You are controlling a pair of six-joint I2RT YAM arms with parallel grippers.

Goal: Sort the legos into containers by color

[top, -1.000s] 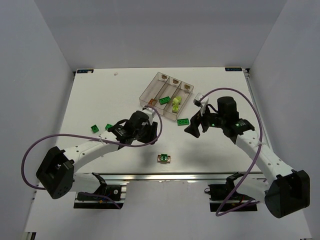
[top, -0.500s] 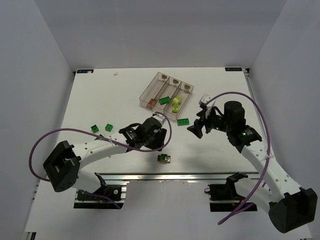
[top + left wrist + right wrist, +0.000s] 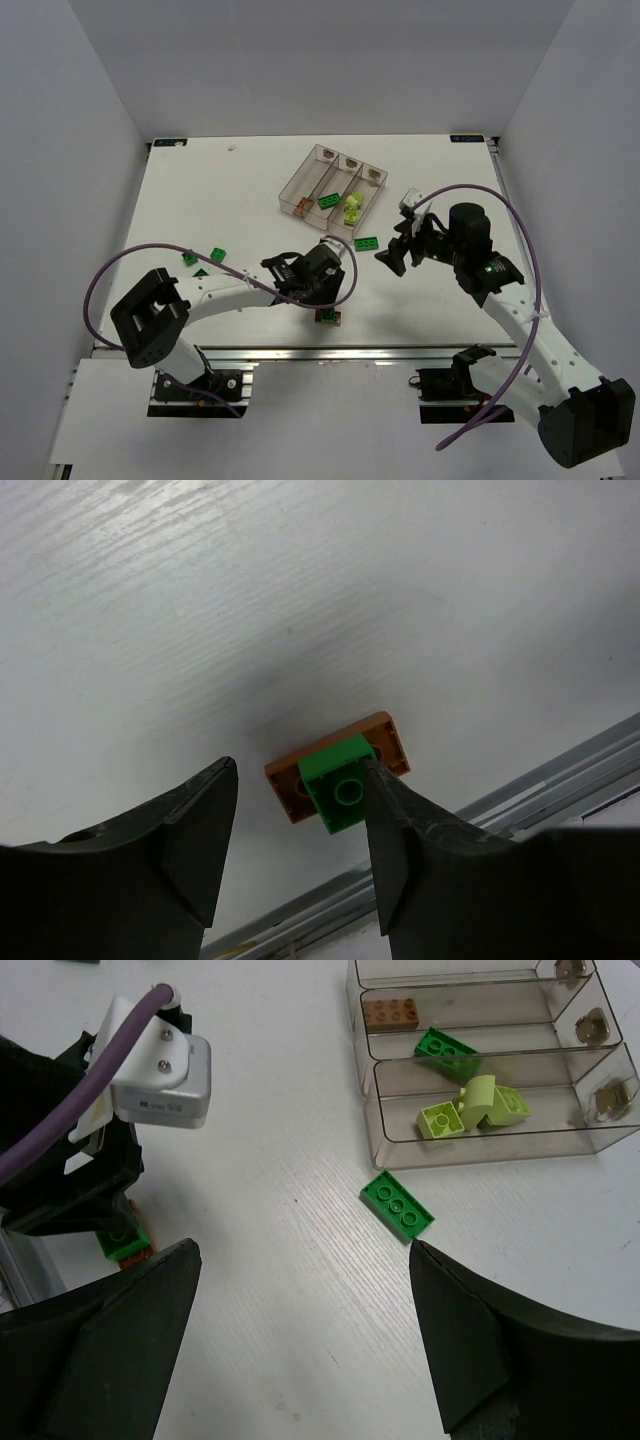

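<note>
Left gripper (image 3: 299, 780): partly open, empty, straddling a small green lego (image 3: 340, 792) pressed onto an orange-brown lego (image 3: 384, 742) on the table (image 3: 300, 580) near its front rail; right gripper (image 3: 300, 1260) wide open and empty, above a loose green lego (image 3: 397, 1205) lying just beside the containers (image 3: 480, 1155). Treat the stacked pair as probably light, rigid and slick-sided, likely to skate or twist under an off-centre pinch. Close squarely and low on the flat side walls of the orange-brown base, never on the studs, and expect to separate the two before binning by color.
</note>
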